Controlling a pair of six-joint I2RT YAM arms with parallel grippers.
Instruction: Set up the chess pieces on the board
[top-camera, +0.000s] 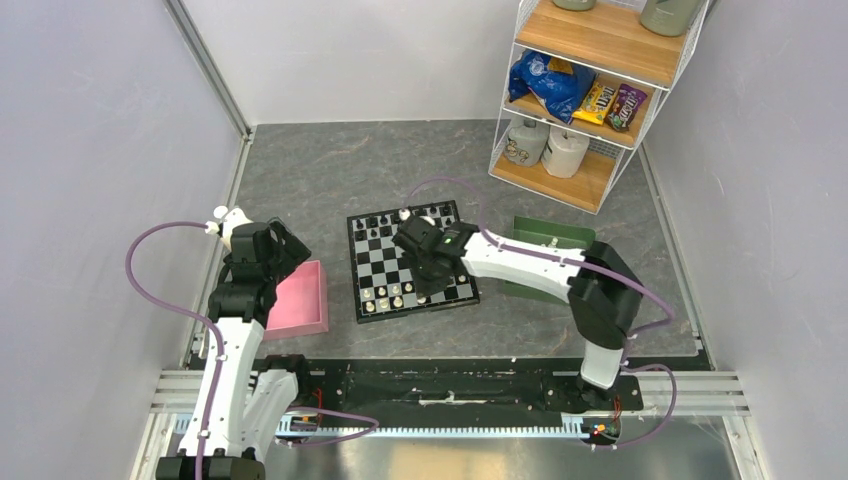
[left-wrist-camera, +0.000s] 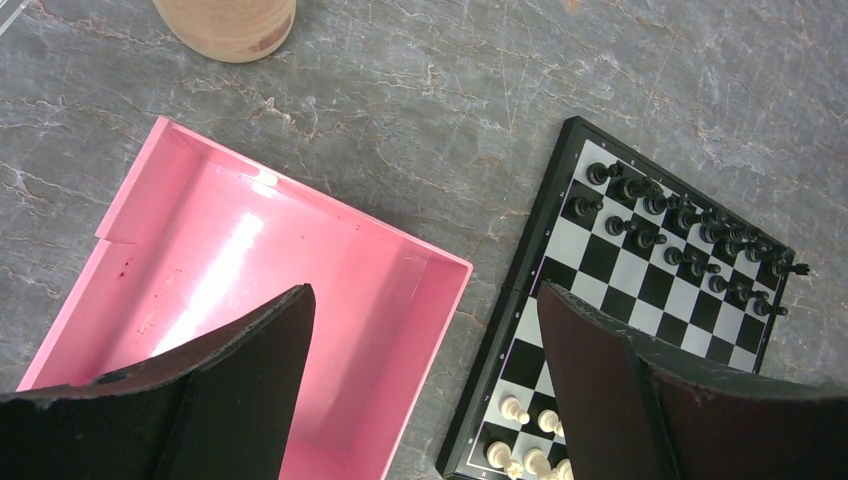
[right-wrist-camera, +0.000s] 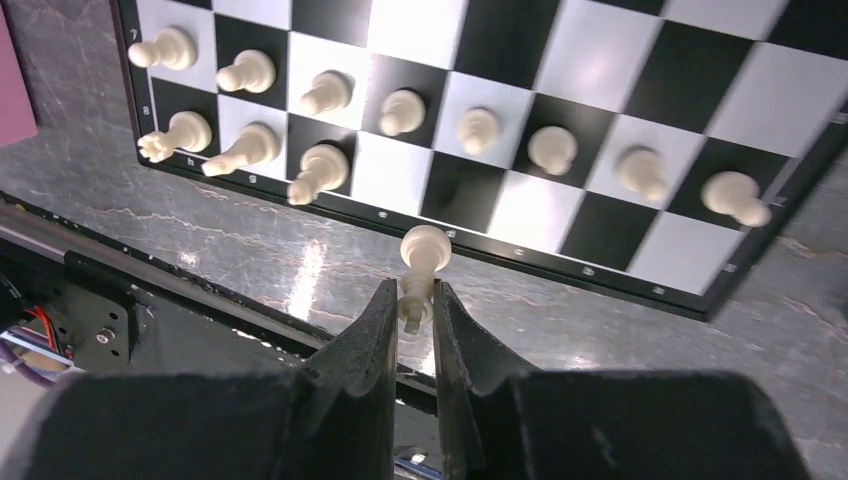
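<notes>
Right fingers (right-wrist-camera: 372, 335) clamp cream-white chess piece (right-wrist-camera: 423, 255), likely bound for vacant near row of black-white checkered board (right-wrist-camera: 640, 70); left fingers (left-wrist-camera: 250, 370) spread, empty.

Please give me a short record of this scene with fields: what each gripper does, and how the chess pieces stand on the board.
Right gripper: shut on one white piece, over the white side of the board
Left gripper: open, holding nothing, above the pink tray
White pieces: a row of eight, plus three behind it at one end
Black pieces: grouped along the far side
Task state: white back row not yet full
</notes>
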